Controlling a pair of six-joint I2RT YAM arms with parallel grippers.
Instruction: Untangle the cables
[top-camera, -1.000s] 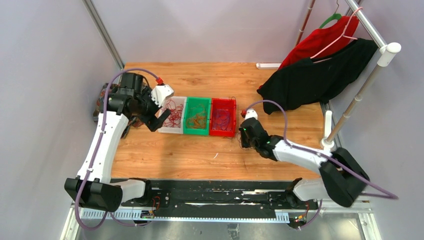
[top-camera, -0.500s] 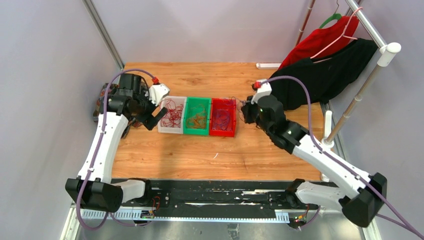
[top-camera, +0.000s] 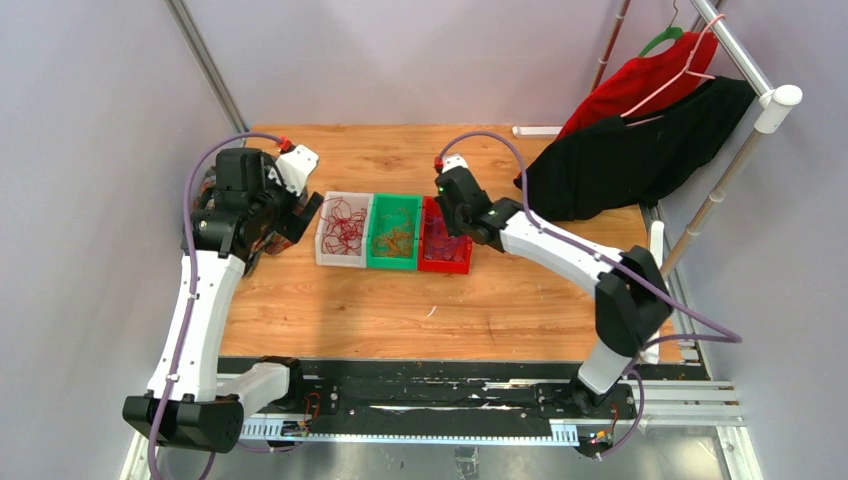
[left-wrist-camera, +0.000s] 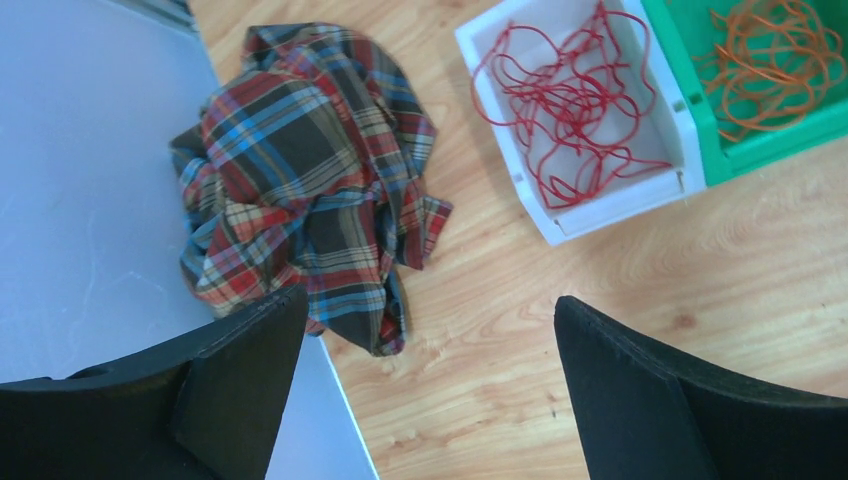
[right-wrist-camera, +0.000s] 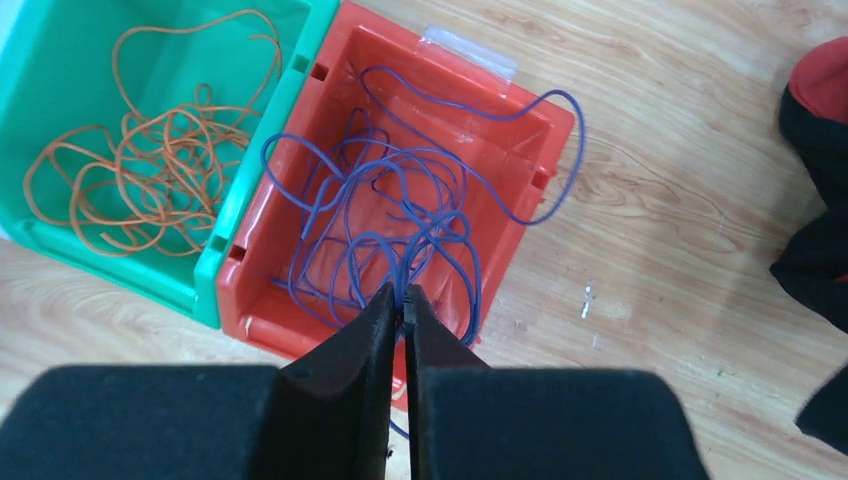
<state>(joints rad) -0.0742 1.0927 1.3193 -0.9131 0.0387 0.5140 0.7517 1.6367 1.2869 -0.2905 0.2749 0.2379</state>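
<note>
Purple cables (right-wrist-camera: 400, 190) were pinched by 1 strand between the pressed-together fingers of the right end effector (right-wrist-camera: 403, 295). It hung over the red bin (right-wrist-camera: 530, 150), where the rest of that tangle lay, with 1 loop spilling over the rim above the bench (right-wrist-camera: 650, 250). Touching that bin, the green bin (right-wrist-camera: 215, 270) held orange cables (right-wrist-camera: 160, 160), and the white bin (left-wrist-camera: 560, 225) beyond it held red cables (left-wrist-camera: 575, 110); the 3 bins sat in a row. The left end effector (left-wrist-camera: 425, 305) had its fingers wide apart, gripping nothing, above bare bench near the white bin. A crumpled plaid cloth (left-wrist-camera: 300, 170) lay close by at the bench's left edge. Black and red garments (top-camera: 620, 150) lay at the far right.
</note>
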